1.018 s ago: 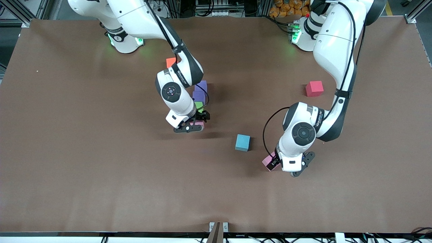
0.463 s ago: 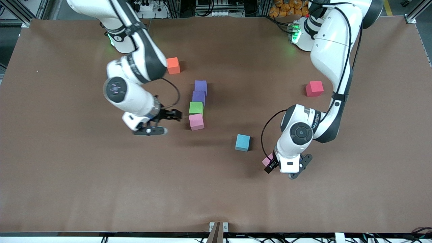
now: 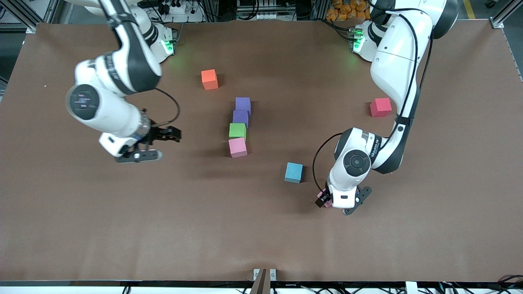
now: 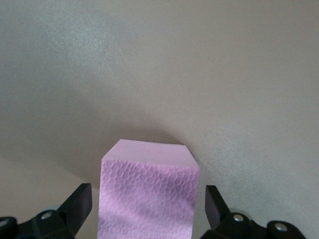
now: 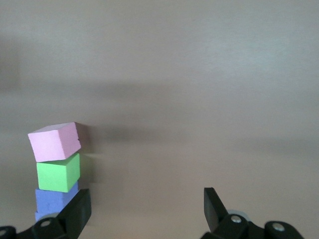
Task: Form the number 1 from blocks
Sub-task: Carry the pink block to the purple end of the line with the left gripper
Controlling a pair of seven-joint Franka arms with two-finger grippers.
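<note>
Blocks [image 3: 239,127] line runs away from camera; left gripper [image 3: 327,201] jaws straddle pink block [image 4: 147,196]; right gripper [image 3: 157,143] jaws gape empty.

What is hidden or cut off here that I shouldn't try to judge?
- Front view: the second pink block is mostly covered by the left tool, so its contact with the table is unclear.
- Left wrist view: that pink block is cut off by the picture's edge, and whether the fingers press it cannot be settled.
- Right wrist view: the purple blocks are partly hidden by one finger of the open right tool, which is over bare table.
</note>
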